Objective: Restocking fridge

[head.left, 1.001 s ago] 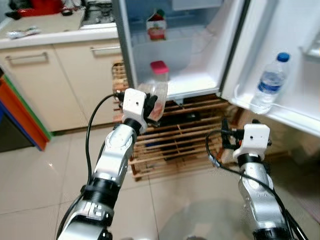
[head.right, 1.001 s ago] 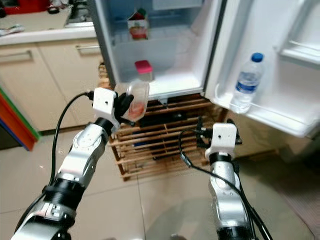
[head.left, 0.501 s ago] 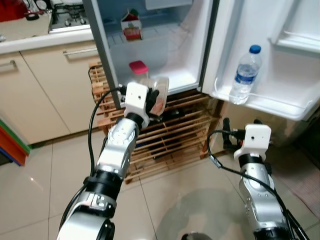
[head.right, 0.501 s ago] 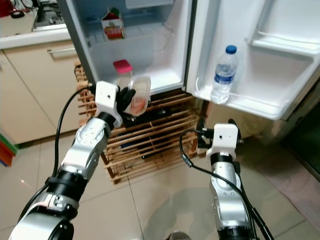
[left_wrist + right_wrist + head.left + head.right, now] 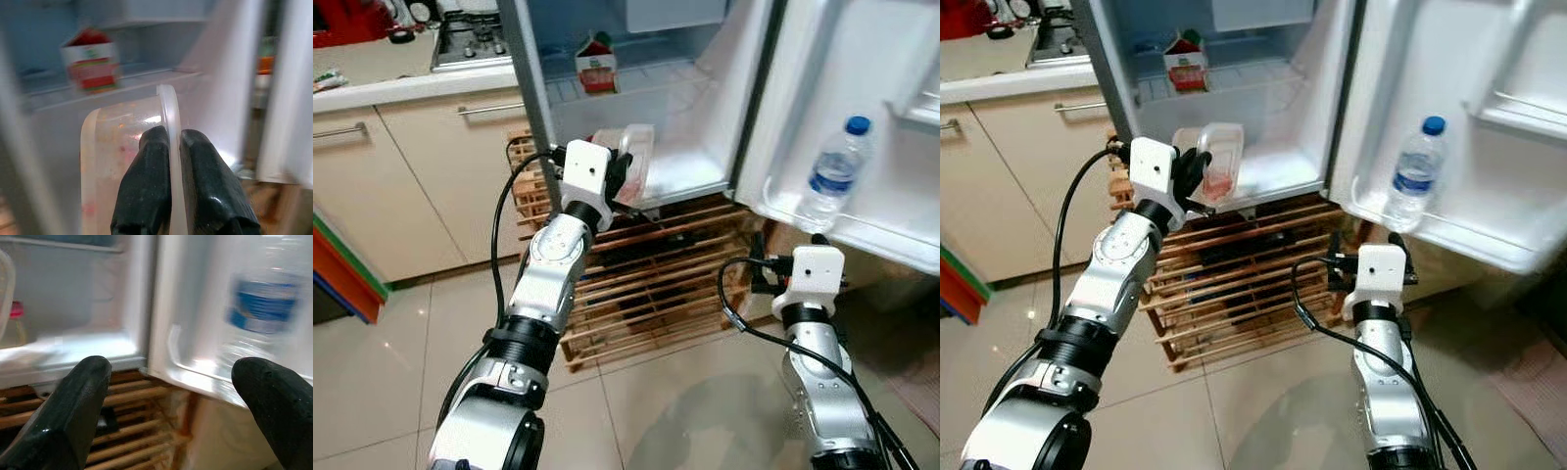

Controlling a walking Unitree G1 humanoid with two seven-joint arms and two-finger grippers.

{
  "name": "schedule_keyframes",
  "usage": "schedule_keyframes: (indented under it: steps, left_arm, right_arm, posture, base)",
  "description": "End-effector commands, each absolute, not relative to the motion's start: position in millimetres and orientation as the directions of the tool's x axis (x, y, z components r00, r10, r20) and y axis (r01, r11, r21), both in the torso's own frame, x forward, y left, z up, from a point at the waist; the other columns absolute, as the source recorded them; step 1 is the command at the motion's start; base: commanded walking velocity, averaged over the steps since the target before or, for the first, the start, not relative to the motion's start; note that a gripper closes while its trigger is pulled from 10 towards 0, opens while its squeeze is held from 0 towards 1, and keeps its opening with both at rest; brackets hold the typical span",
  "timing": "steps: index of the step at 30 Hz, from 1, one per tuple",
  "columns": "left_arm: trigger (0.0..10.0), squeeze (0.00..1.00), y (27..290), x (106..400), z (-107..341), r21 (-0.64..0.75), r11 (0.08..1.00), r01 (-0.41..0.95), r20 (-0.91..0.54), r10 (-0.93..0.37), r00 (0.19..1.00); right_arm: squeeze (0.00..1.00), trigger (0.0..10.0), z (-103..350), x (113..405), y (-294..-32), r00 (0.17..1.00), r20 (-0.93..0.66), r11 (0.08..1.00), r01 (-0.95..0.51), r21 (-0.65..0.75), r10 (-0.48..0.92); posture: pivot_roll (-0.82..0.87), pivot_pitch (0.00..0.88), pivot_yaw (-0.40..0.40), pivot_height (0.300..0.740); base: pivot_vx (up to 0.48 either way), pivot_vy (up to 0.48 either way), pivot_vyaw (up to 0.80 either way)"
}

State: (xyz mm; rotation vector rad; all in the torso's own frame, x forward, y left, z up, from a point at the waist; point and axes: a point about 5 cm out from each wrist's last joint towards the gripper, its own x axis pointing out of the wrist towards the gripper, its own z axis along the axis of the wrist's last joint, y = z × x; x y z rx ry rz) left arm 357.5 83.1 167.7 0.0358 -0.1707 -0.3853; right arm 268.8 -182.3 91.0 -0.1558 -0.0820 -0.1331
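one tilted container (image 5: 634,168) in left claw (image 5: 169,147)

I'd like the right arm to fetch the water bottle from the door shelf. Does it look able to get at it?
Probably yes. The right gripper is open and empty, just below the door shelf, and the water bottle stands alone there with nothing between them.

Clear plastic container (image 5: 634,168), reddish contents, tilted before the open fridge (image 5: 695,117).
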Motion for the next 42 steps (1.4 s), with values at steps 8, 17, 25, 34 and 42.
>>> schedule_keyframes:
  steps: [8, 17, 25, 34, 42]
  left_arm:
    - [10.0, 0.00, 85.7, 358.5, 173.2, 0.065, 0.926, 0.372, 0.190, -0.378, 0.906]
    - [10.0, 0.00, 63.9, 363.1, 175.6, 0.037, 0.891, 0.453, 0.155, -0.453, 0.878]
    - [10.0, 0.00, 31.0, 379.4, 202.5, -0.128, 0.853, 0.507, 0.155, -0.488, 0.859]
    - [10.0, 0.00, 19.7, 393.8, 209.7, -0.346, 0.837, 0.423, 0.103, -0.414, 0.904]
    - [10.0, 0.00, 23.9, 395.5, 192.1, -0.563, 0.769, 0.304, 0.024, -0.352, 0.936]
  right_arm:
    - [0.00, 10.0, 93.4, 269.5, -175.3, 0.990, 0.105, 0.983, 0.112, -0.146, -0.097]
    - [0.00, 10.0, 92.2, 268.0, -172.8, 0.991, 0.100, 0.984, 0.106, -0.144, -0.092]
    - [0.00, 10.0, 93.9, 258.4, -169.5, 0.992, 0.100, 0.985, 0.097, -0.142, -0.083]
    - [0.00, 10.0, 85.2, 217.6, -179.2, 0.993, 0.032, 0.978, 0.119, -0.171, -0.115]
    - [0.00, 10.0, 87.2, 176.9, -186.0, 0.990, -0.033, 0.972, 0.125, -0.199, -0.134]
  posture:
    - [-0.18, 0.000, 0.060, 0.740]
    - [-0.18, 0.000, 0.057, 0.740]
    - [-0.22, 0.021, 0.061, 0.740]
    - [-0.33, 0.105, 0.054, 0.740]
    - [-0.40, 0.194, 0.021, 0.740]
  base:
    - [0.047, 0.000, 0.00]
    - [0.000, 0.000, 0.00]
    - [0.000, 0.000, 0.00]
    - [0.000, 0.000, 0.00]
    - [0.000, 0.000, 0.00]
